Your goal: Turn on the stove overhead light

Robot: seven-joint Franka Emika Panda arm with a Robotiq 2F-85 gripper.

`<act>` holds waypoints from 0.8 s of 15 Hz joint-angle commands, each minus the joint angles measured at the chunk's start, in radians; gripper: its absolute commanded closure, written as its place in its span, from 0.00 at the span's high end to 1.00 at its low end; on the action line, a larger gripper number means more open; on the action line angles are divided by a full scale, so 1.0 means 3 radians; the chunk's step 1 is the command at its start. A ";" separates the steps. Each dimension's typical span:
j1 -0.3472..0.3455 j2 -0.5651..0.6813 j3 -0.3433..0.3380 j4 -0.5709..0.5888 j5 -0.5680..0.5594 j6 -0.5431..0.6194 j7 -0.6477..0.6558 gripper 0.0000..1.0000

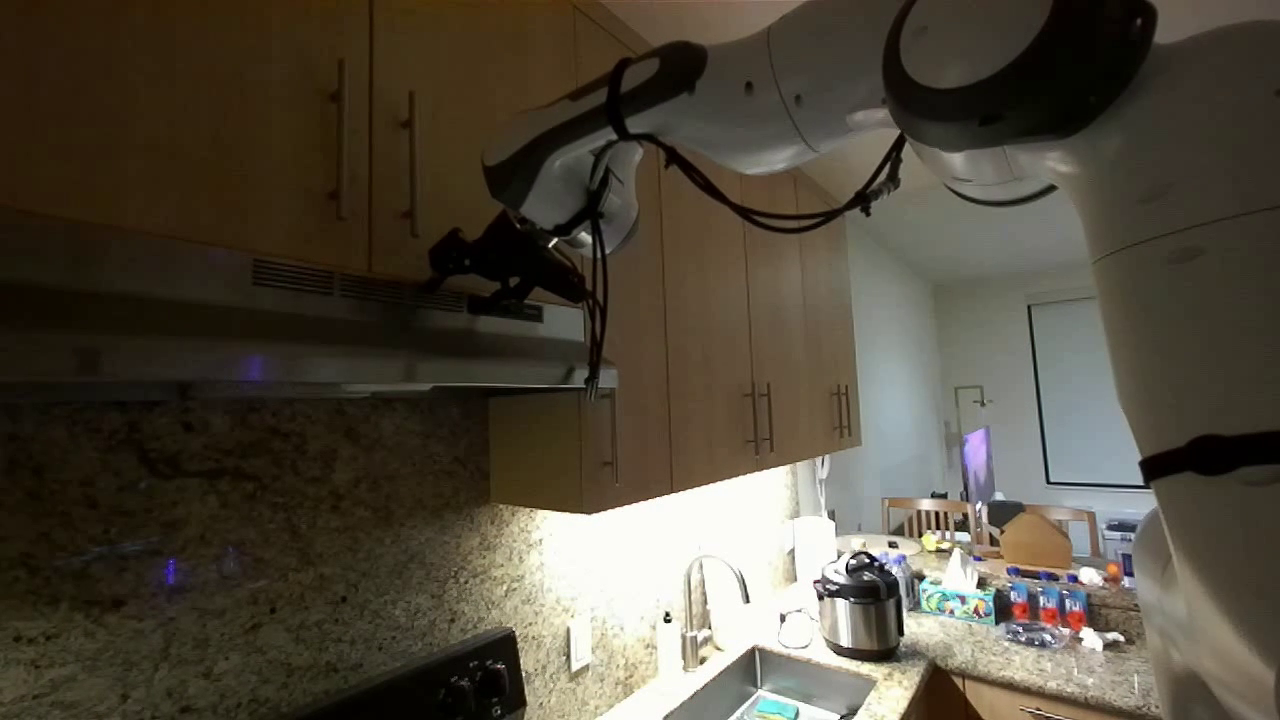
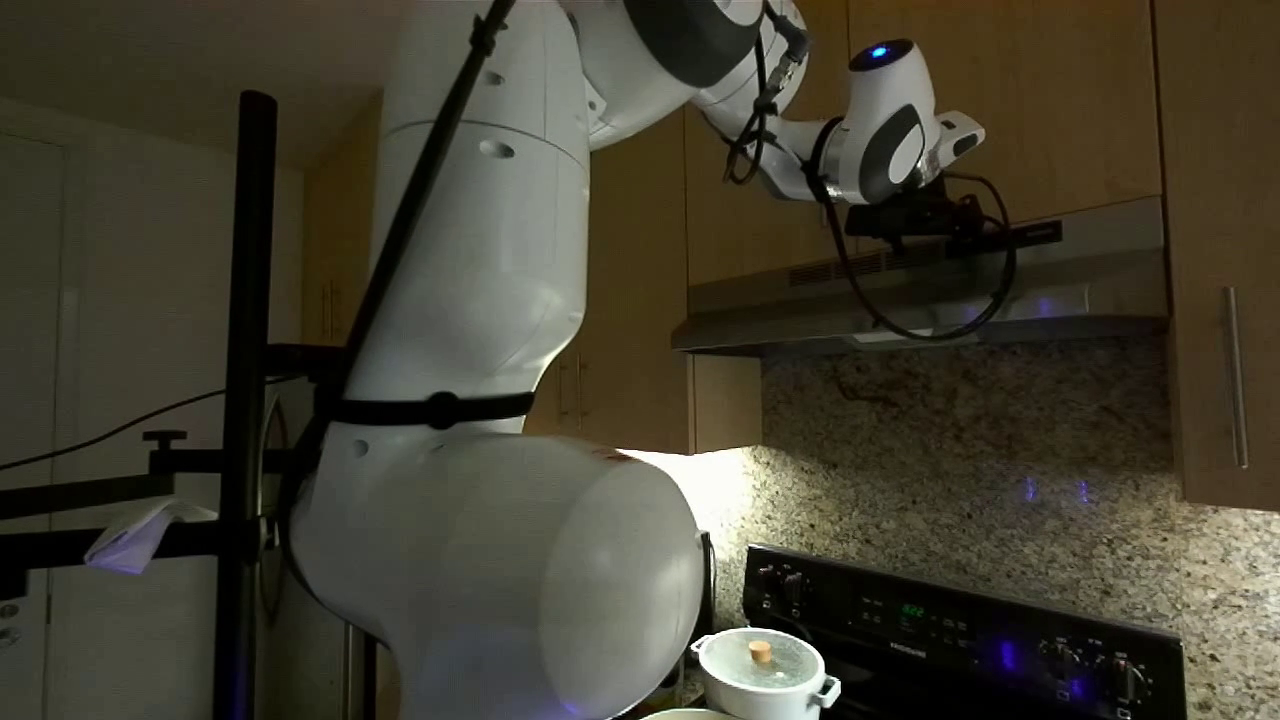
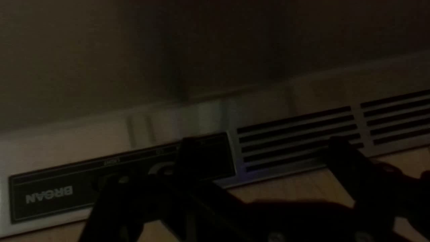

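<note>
The stove overhead light is a slim steel range hood (image 1: 400,345), seen in both exterior views under wooden cabinets. Its underside looks dim, and the backsplash below shows no warm glow. In the wrist view, its dark control strip (image 3: 40,198) bears upside-down BROAN and LIGHT lettering. My gripper (image 3: 262,141) stands open before the hood front, with nothing held between its spread fingers. The left finger (image 3: 189,158) overlaps the strip beside a knob (image 3: 164,169); the right one crosses the vent slots (image 3: 299,134). Dark linkage hides part of the strip. Whether anything touches, I cannot tell.
Cabinet doors with a bar handle (image 1: 412,165) rise just above the hood. Loose cable (image 2: 1000,280) loops down from the wrist in front of the hood. Below are the stove's black back panel (image 2: 960,640), a white lidded pot (image 2: 765,680) and a sink (image 1: 830,680).
</note>
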 commanded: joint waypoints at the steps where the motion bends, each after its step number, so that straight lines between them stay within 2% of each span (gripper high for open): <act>1: 0.0016 0.0140 0.0026 0.0216 0.0010 -0.0016 -0.0081 1.00; 12: 0.0055 0.0406 0.0135 0.0563 0.0004 -0.0087 -0.0168 1.00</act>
